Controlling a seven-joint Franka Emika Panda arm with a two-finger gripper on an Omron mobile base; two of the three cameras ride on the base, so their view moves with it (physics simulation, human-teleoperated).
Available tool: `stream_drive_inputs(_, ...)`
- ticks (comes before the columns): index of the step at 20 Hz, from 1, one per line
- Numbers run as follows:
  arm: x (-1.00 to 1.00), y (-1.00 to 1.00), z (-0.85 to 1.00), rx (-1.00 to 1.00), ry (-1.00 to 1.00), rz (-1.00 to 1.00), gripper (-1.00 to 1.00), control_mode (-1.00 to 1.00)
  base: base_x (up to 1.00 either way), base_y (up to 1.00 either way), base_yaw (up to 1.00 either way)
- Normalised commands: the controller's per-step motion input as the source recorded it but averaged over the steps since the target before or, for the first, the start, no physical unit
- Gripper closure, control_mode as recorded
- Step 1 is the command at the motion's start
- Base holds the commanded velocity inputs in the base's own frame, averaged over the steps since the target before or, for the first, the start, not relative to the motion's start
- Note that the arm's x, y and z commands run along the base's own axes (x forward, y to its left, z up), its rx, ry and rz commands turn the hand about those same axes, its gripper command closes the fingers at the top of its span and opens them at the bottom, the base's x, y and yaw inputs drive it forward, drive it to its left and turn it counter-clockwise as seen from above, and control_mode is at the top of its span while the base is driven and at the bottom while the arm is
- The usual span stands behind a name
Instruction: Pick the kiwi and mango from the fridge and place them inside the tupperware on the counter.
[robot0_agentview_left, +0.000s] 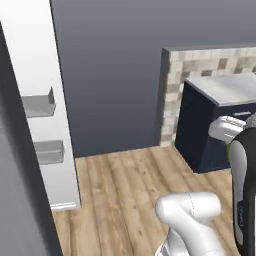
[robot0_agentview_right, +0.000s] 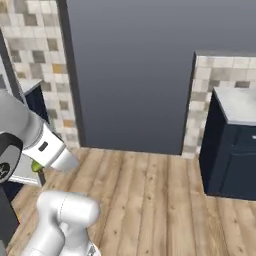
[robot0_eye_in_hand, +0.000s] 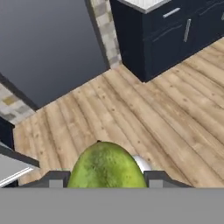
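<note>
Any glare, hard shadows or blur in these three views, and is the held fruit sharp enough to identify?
Left base view: flat, even light, no glare, soft edges on the counter. Right base view: equally flat, slightly blurry tiles. Hand view: the mango is clear, yellow-green, mottled, pinched in the gripper; floor planks look soft.

I am looking into a rendered home kitchen. A plank wood floor (robot0_agentview_left: 125, 185) runs up to a plain dark grey wall (robot0_agentview_right: 135, 70). A bench (robot0_agentview_left: 225, 87) with a pale marble top sits over dark navy cabinet fronts (robot0_eye_in_hand: 175, 30) with slim metal handles. Mottled beige and grey tile backsplash (robot0_agentview_right: 35, 55) rises behind it. At my left stands an open fridge door (robot0_agentview_left: 37, 100) with grey door bins (robot0_agentview_left: 45, 152).
</note>
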Motion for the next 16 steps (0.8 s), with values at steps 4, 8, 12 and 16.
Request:
stream_drive_inputs(4,0.00,0.00,0.00,0.00,0.00,0.00,1.00,1.00,-0.50,-0.07,-0.94)
stream_drive_inputs(8,0.00,0.00,0.00,0.00,0.00,0.00,1.00,1.00,-0.22,-0.24,-0.85)
stream_drive_inputs(12,0.00,0.00,0.00,0.00,0.00,0.00,1.00,1.00,0.00,-0.50,-0.67)
stream_drive_inputs(16,0.00,0.00,0.00,0.00,0.00,0.00,1.00,1.00,0.00,-0.54,-0.66)
